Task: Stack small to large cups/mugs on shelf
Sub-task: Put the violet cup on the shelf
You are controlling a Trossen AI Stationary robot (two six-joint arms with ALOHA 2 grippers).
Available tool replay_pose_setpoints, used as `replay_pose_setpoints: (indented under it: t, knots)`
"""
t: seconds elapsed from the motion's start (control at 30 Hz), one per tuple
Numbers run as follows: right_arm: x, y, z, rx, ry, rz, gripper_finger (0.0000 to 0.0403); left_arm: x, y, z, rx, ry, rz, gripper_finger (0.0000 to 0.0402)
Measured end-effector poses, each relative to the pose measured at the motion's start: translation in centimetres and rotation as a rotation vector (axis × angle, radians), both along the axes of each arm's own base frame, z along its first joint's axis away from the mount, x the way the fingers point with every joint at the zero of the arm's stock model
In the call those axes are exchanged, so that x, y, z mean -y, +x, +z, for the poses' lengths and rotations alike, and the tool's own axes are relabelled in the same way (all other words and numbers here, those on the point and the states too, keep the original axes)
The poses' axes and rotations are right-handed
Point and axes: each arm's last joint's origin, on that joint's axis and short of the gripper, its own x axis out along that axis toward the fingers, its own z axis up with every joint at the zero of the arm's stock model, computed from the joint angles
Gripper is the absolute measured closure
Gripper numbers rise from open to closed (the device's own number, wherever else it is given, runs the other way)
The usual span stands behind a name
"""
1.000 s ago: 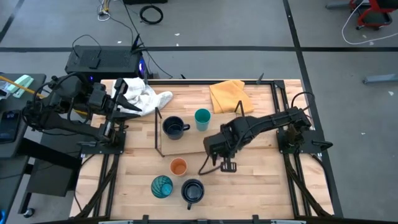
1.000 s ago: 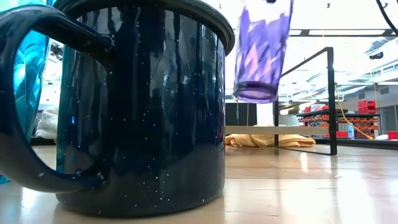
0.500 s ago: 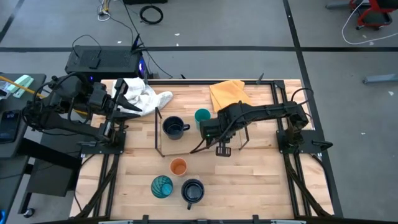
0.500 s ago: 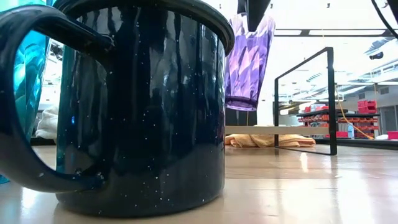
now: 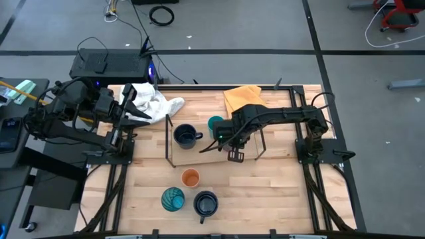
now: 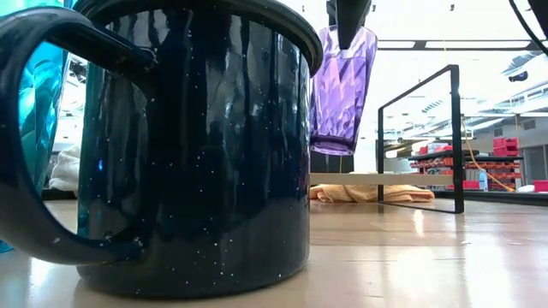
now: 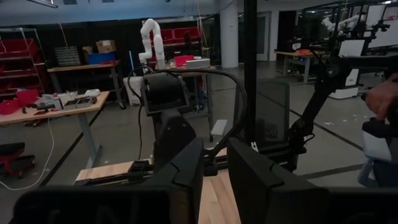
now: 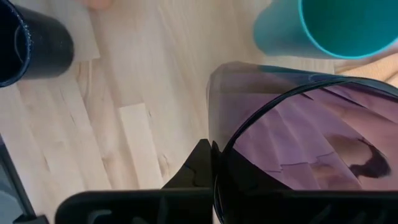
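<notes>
Right now the right gripper (image 5: pixel 220 136) hangs over the shelf (image 5: pixel 199 157), its fingers pinched on the rim of the purple tumbler (image 6: pixel 341 90), which is held upright in the air just beside the small teal cup (image 5: pixel 216 124). From the right wrist camera the tumbler's (image 8: pixel 298 149) rim fills the foreground, with the teal cup (image 8: pixel 323 28) close beyond it and the shelf's pale wood below. One dark navy mug (image 5: pixel 185 136) stands on the shelf, a little way left of the teal cup. Nearer the front of the table, off the shelf, stand the small orange cup (image 5: pixel 190 178), the patterned teal tumbler (image 5: pixel 172 198) and the second navy mug (image 5: pixel 206 203), the last two almost side by side. That mug (image 6: pixel 188 145) looms large at table level, with the purple tumbler hanging behind it above the wood. A white cloth (image 5: pixel 154 101) and a yellow cloth (image 5: pixel 244 101) lie at the back of the table. Off at the left edge the left gripper (image 7: pixel 214 180) waits, its fingers a little apart and holding nothing.
</notes>
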Motion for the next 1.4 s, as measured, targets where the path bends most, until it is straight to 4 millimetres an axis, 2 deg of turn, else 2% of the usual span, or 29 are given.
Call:
replay_pose_setpoints:
  t: [0.77,1.13,1.4]
  knots:
    - [2.6,0.1,0.1,0.004,0.012,-0.156,0.0398,0.0,0.0,0.0,0.0,0.0,0.0,0.0315]
    - [2.4,-0.2,-3.2,-0.131,0.001,-0.103,0.0398,0.0,0.0,0.0,0.0,0.0,0.0,0.0318]
    - [4.3,-0.8,-2.2,-0.099,-0.038,-0.13,0.0398,0.0,0.0,0.0,0.001,0.002,0.0,0.0319]
